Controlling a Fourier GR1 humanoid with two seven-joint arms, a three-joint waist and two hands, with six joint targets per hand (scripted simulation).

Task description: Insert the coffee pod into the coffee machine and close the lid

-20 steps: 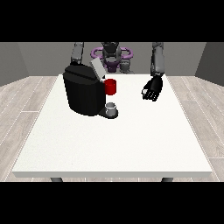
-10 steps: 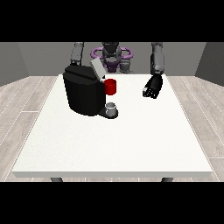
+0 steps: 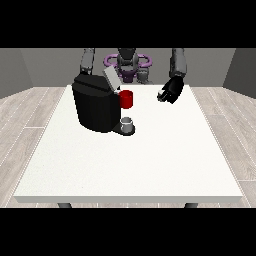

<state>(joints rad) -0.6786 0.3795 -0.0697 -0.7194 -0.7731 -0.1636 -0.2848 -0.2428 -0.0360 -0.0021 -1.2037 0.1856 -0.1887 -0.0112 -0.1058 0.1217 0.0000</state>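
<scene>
The black coffee machine (image 3: 95,106) stands on the white table (image 3: 130,165) at the back left. Its grey lid (image 3: 111,78) is tilted up and open. A red pod holder (image 3: 126,99) juts from its front, above a small grey cup (image 3: 128,123) on the machine's base. The hand at the view's right (image 3: 170,90) hovers over the table's back edge, to the right of the red holder and apart from it. Its fingers are curled round a small thing, seemingly the coffee pod, which is mostly hidden. The arm at the view's left (image 3: 87,61) drops behind the machine, hiding its hand.
The robot's torso with purple rings (image 3: 127,62) stands behind the table's back edge. White tabletop stretches from the machine to the near edge.
The hand at the view's right has risen a little and drifted towards the machine. The machine, lid and cup have not moved.
</scene>
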